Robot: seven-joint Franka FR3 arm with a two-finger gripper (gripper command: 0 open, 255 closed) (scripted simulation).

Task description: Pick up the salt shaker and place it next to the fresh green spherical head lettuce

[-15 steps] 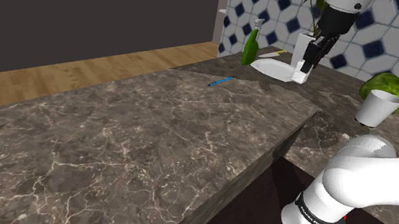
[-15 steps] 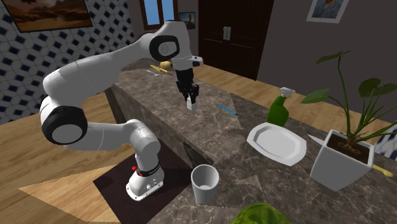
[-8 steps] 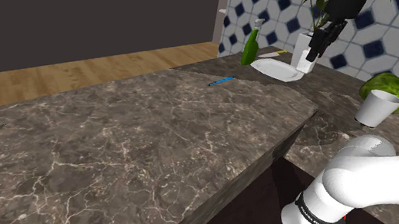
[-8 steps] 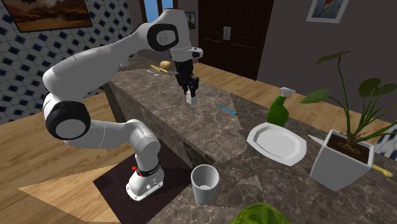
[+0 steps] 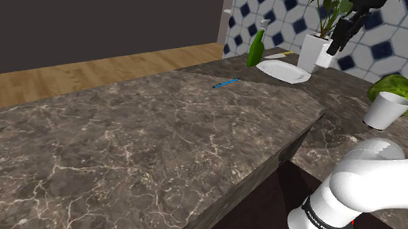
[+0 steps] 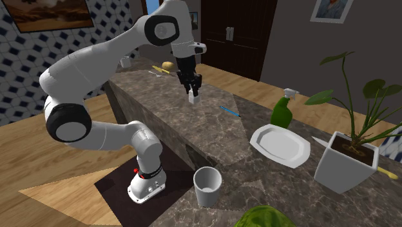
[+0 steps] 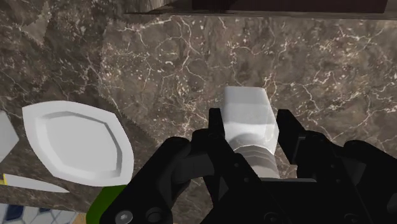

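We see the gripper (image 7: 251,122) clasping the white salt shaker (image 7: 245,105) above the counter (image 6: 212,132); a cup (image 6: 207,186) crowds the lettuce (image 6: 261,218), plate (image 6: 280,145) nearby.

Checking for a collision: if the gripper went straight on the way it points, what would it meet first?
Probably bare counter, and the shaker clasped in the gripper would touch it first. The plate lies off to the side.

Counter (image 5: 119,143) of dark veined marble, floor (image 5: 71,73) of wood planks, salt shaker (image 7: 249,118) matt white.
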